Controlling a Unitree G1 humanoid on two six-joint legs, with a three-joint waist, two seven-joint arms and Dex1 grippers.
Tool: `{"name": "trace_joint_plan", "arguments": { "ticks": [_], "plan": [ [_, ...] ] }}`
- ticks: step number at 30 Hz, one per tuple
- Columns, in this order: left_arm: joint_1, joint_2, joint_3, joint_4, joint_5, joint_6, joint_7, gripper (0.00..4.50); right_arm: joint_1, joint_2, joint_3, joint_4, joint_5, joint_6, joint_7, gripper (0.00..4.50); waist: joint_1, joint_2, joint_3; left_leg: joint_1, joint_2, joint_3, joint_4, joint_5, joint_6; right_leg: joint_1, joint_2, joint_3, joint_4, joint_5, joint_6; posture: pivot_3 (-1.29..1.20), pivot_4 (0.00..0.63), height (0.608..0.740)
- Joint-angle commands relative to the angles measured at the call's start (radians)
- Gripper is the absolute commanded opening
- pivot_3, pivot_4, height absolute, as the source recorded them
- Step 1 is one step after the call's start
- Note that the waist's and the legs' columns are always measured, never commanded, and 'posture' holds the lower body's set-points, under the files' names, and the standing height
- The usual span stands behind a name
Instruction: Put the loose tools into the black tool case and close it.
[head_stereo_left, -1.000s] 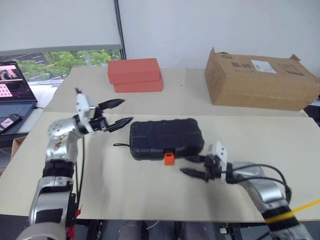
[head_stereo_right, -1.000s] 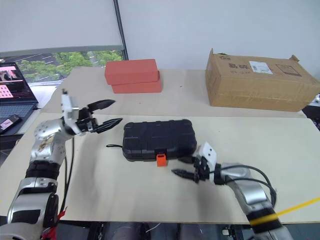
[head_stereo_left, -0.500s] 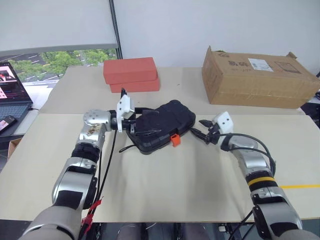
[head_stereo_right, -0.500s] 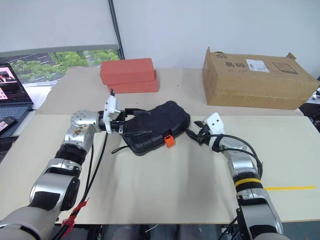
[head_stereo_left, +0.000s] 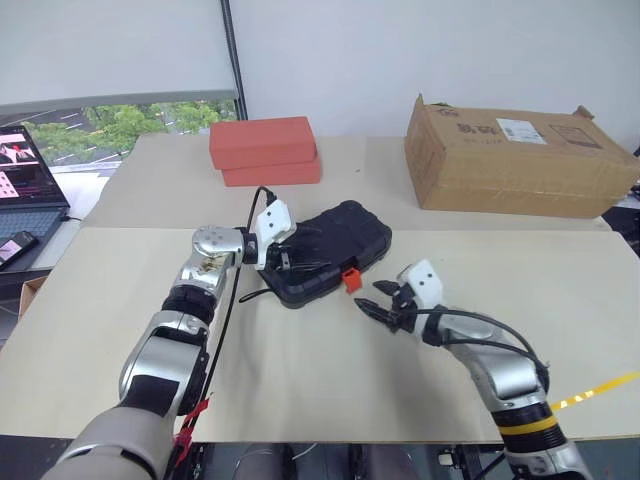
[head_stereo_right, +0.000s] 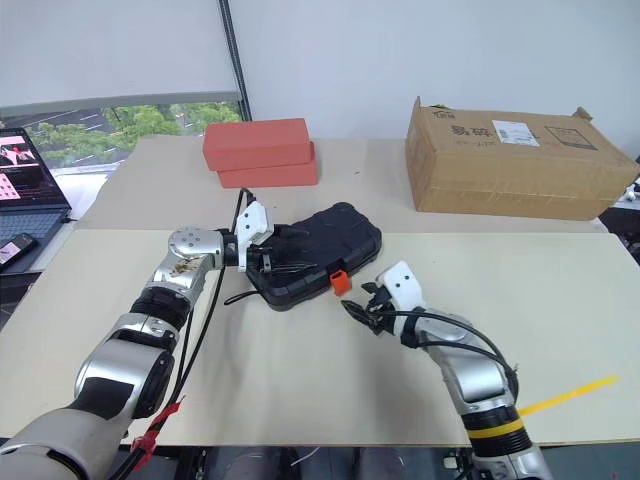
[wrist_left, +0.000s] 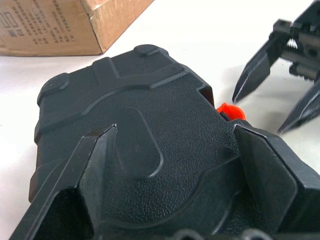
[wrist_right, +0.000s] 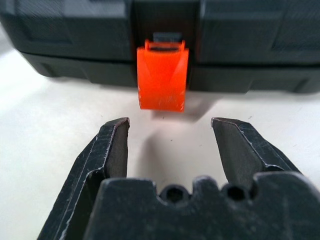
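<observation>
**Right wrist view: open claw lines up on the orange latch**

Right wrist view looks straight at the orange latch (wrist_right: 162, 75) on the front edge of the black tool case (wrist_right: 200, 35), with the right gripper (wrist_right: 170, 145) spread wide and empty just short of it. The latch flap hangs down over the seam and, as far as can be judged, is not yet snapped home.

Over the last second both arms have changed their stations. The left gripper (head_stereo_left: 283, 250), which hung apart from the case off its left end, has come in over the lid; in the left wrist view its fingers (wrist_left: 95, 165) stand released, straddling the textured top without clamping it. The case itself has swung from lying square to the table edge to sitting askew, latch corner turned toward the right arm. The right gripper went out to the case's right end half a second ago and has since drawn back to the front, facing the latch.

The case lies shut on the cream table (head_stereo_left: 330, 380), in front of the red-orange boxes (head_stereo_left: 265, 150) and left of the cardboard box (head_stereo_left: 515, 155). No loose tools lie on the table, so the loading looks finished. What is left is likely the fastening: the left claw steadying the lid while the right presses the latch closed.
</observation>
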Motion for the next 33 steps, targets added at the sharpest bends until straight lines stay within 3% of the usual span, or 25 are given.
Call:
{"name": "trace_joint_plan", "arguments": {
  "ticks": [1,11,18,33],
  "plan": [
    [0.038,-0.001,-0.026,0.012,0.039,0.025,0.007,3.99,-0.021,0.018,0.015,-0.037,-0.023,0.013,-0.035,3.07,0.000,0.000,0.000,0.000,0.000,0.000,0.000,0.000,0.000,0.000,0.000,0.000,0.000,0.000,0.000,0.00,0.150,0.712],
    [0.063,-0.008,-0.025,-0.024,0.037,0.038,0.016,3.99,-0.085,0.070,0.011,0.051,-0.049,-0.013,-0.083,3.07,0.001,0.000,0.000,0.000,0.000,0.000,0.000,0.000,0.000,0.000,0.000,0.000,0.000,0.000,0.000,0.00,0.150,0.712],
    [0.075,-0.005,-0.023,-0.037,0.039,0.043,0.018,4.06,-0.084,0.061,0.008,0.050,-0.056,-0.017,-0.071,1.21,0.001,0.000,0.000,0.000,0.000,0.000,0.000,0.000,0.000,0.000,0.000,0.000,0.000,0.000,0.000,0.00,0.150,0.712],
    [0.098,-0.019,-0.034,-0.049,0.044,0.036,0.016,4.06,-0.142,0.072,-0.003,0.028,-0.060,-0.003,-0.084,1.20,0.001,0.000,0.000,0.000,0.000,0.000,0.000,0.000,0.000,0.000,0.000,0.000,0.000,0.000,0.000,0.00,0.150,0.712]
  ]
}}
